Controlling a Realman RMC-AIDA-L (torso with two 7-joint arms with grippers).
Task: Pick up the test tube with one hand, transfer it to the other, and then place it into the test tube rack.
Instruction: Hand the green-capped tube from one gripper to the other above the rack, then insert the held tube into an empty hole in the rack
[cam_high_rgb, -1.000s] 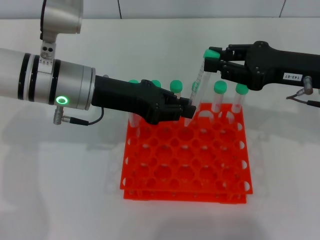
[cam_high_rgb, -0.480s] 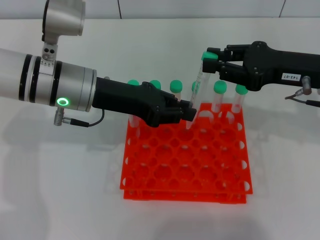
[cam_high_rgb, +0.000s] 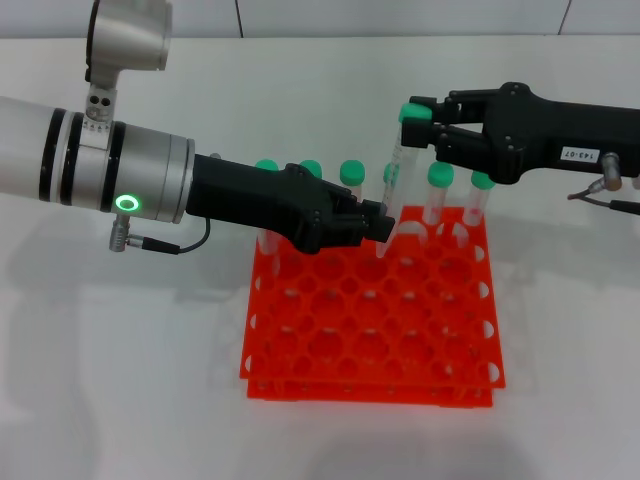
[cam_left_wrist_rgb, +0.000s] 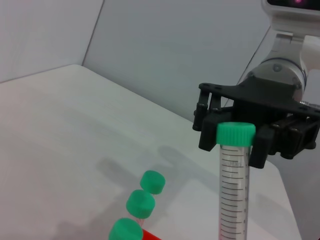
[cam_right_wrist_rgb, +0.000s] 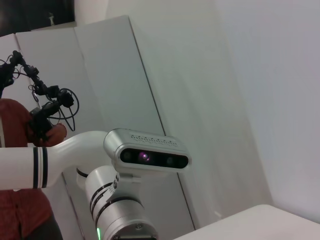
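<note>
Above the rack: a handover in mid-air, both arms meeting over the orange grid.
Left gripper (cam_high_rgb: 372, 222): reaching in from the left on the arm with the green ring light, fingers clenched on the lower end of the test tube (cam_high_rgb: 396, 185).
Test tube: nearly upright, leaning slightly, its foot just over the rack's back rows, its green cap raised to the right gripper's level.
Right gripper (cam_high_rgb: 425, 122): coming in from the right, white label on its body; its fingers bracket the cap, and from the left wrist camera (cam_left_wrist_rgb: 235, 134) they appear set on either side of it, already pinching it.
Step in hand: passing the tube across, by the look of it. Done well, the right gripper should grip firmly just under the cap before the left one lets go, keeping the tube vertical and off its neighbours.
Test tube rack (cam_high_rgb: 370, 330): on the white table (cam_high_rgb: 150, 350), front holes vacant; a row of green-capped tubes (cam_high_rgb: 436, 195) stands along the back edge.
</note>
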